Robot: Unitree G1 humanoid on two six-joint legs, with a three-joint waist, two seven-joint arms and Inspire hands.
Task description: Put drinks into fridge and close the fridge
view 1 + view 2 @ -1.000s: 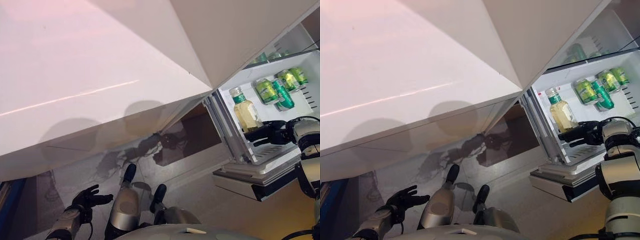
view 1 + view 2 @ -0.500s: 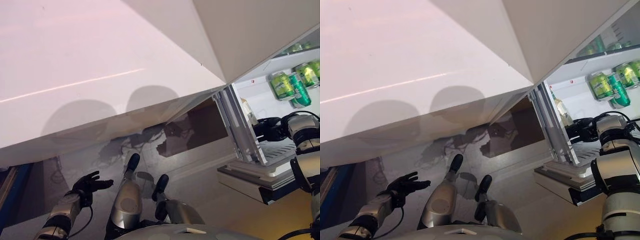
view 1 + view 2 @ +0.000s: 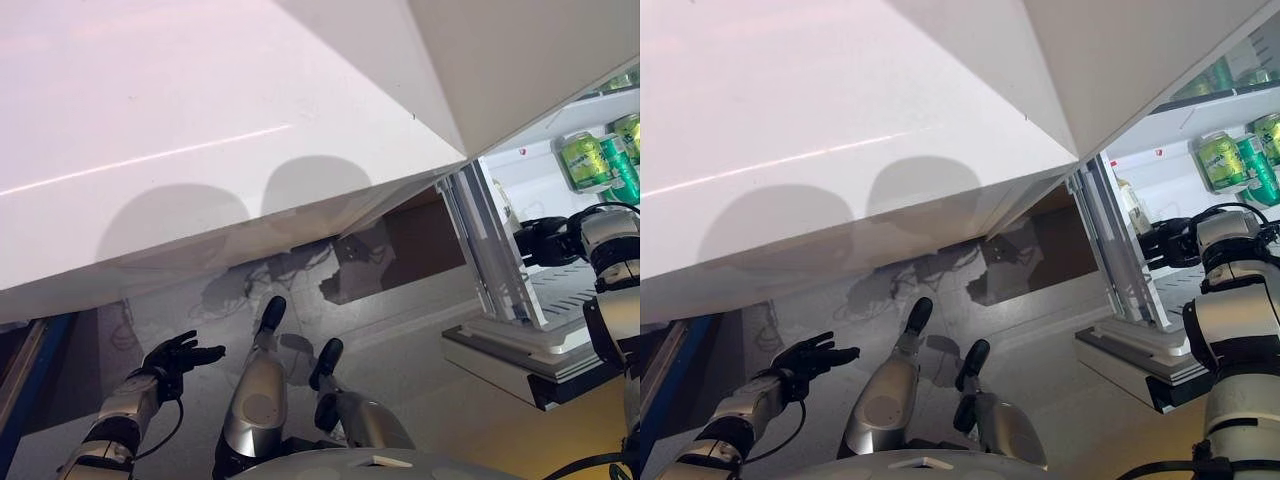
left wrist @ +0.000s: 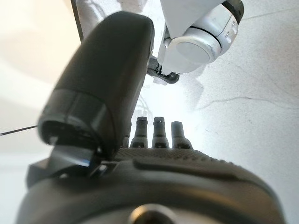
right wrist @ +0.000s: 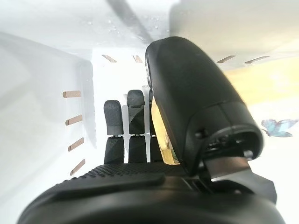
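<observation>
The open fridge (image 3: 560, 300) shows at the right, its wide white door (image 3: 200, 120) filling the upper left. A bottle of yellow drink (image 3: 1130, 205) stands on the lower shelf, half hidden behind the door's edge. My right hand (image 3: 1170, 243) reaches into the fridge beside it. In the right wrist view its fingers (image 5: 126, 126) are straight, and the yellow bottle (image 5: 159, 135) shows between them and the thumb. Green cans (image 3: 585, 160) lie farther in on the same shelf. My left hand (image 3: 175, 358) hangs low over the floor at the lower left, open and holding nothing.
A white drawer (image 3: 520, 350) juts out at the bottom of the fridge, under my right arm. A blue edge (image 3: 20, 370) shows at the far lower left. A dark brown panel (image 3: 410, 245) lies beyond the door's lower edge.
The whole picture has shifted, so the door's edge now covers more of the fridge and most of the bottle. My right hand stays by the bottle. The left hand has moved slightly level.
</observation>
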